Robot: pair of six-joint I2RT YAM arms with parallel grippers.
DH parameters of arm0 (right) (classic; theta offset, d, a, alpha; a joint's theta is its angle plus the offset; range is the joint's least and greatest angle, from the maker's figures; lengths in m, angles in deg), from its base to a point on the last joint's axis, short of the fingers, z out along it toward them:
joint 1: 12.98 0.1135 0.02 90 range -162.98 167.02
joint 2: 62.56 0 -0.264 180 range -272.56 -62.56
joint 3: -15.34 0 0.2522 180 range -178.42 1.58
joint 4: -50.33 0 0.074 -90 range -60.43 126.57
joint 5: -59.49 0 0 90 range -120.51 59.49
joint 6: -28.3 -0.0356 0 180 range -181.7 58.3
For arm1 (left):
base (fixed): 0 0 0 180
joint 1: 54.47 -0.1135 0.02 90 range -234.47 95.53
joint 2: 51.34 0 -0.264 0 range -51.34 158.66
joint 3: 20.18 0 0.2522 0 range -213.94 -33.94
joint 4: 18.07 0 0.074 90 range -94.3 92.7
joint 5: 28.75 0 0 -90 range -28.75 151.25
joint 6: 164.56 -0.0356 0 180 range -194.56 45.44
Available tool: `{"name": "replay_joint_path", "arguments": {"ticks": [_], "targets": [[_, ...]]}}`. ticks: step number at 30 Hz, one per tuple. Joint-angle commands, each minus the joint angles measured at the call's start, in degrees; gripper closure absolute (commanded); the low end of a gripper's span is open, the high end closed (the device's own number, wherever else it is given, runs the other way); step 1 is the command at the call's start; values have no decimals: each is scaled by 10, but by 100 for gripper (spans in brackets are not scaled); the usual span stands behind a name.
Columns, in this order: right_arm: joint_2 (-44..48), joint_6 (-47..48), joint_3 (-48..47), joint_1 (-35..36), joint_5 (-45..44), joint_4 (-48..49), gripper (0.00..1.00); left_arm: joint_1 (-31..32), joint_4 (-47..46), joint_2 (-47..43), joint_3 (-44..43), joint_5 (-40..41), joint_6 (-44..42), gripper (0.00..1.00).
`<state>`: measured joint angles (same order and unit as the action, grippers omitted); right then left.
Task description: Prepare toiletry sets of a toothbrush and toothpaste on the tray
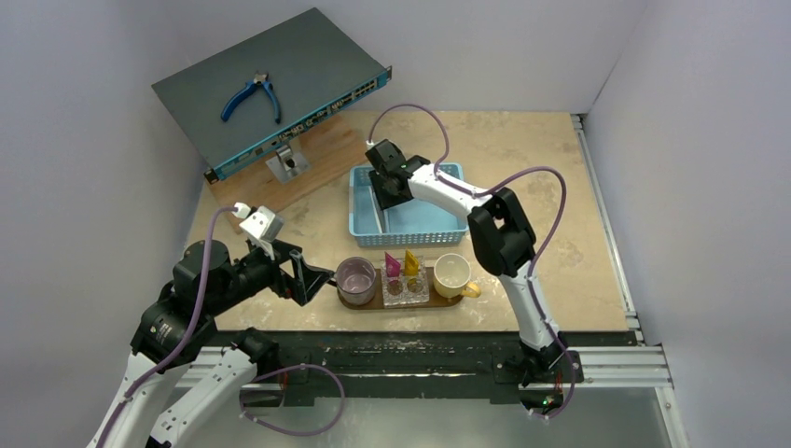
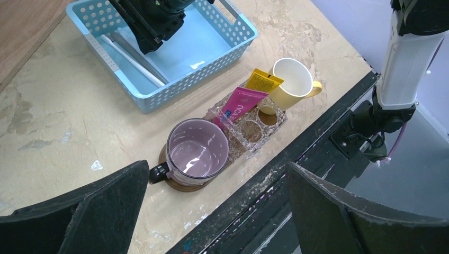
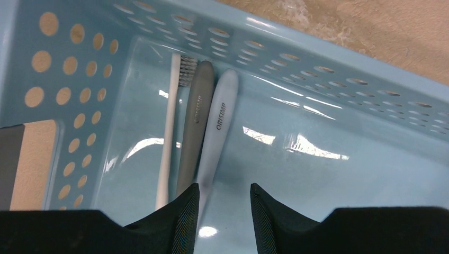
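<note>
- Jaws of the left claw [image 2: 217, 168] gape wide, empty, high over the worktop [image 2: 63, 121] beside the mug [image 2: 197, 151].
- Tray [image 2: 182, 186] at the near edge carries the mug and both tubes [image 2: 241, 103], propped in a clear rack [image 2: 254, 129]; no brush on it.
- Right claw [image 3: 225, 211], narrowly apart and gripping nothing, hangs in the basket [image 3: 63, 79] over three touching brushes [image 3: 167, 137].
- Risk: the blue brush [image 3: 217, 127] lies off-centre against one finger [image 3: 174, 222], so closing may miss it or drag the grey one [image 3: 191, 143] along.

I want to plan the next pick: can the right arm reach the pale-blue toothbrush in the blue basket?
Probably yes. The right gripper hangs inside the basket, jaws open, by the pale-blue toothbrush, and nothing covers it. But the grey toothbrush lies tight against it, so a finger may not fit between.
</note>
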<state>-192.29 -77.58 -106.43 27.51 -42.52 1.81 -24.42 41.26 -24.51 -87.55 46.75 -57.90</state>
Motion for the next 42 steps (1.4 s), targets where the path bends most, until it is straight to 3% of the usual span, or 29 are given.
{"name": "replay_joint_path", "arguments": {"ticks": [1,10,19,27,42], "targets": [[-6,-12,-23,-3,15,20,58,1,-8,3,2,5,-15,0],[-26,-13,-19,-6,26,25,59,1,-8,5,2,4,-15,0],[-36,-3,-9,-6,-6,11,69,1,-8,6,3,4,-15,0],[-24,-2,13,-6,2,20,100,1,-8,11,2,4,-15,0],[68,14,39,-6,-3,29,100,1,-9,16,2,9,-15,0]]}}
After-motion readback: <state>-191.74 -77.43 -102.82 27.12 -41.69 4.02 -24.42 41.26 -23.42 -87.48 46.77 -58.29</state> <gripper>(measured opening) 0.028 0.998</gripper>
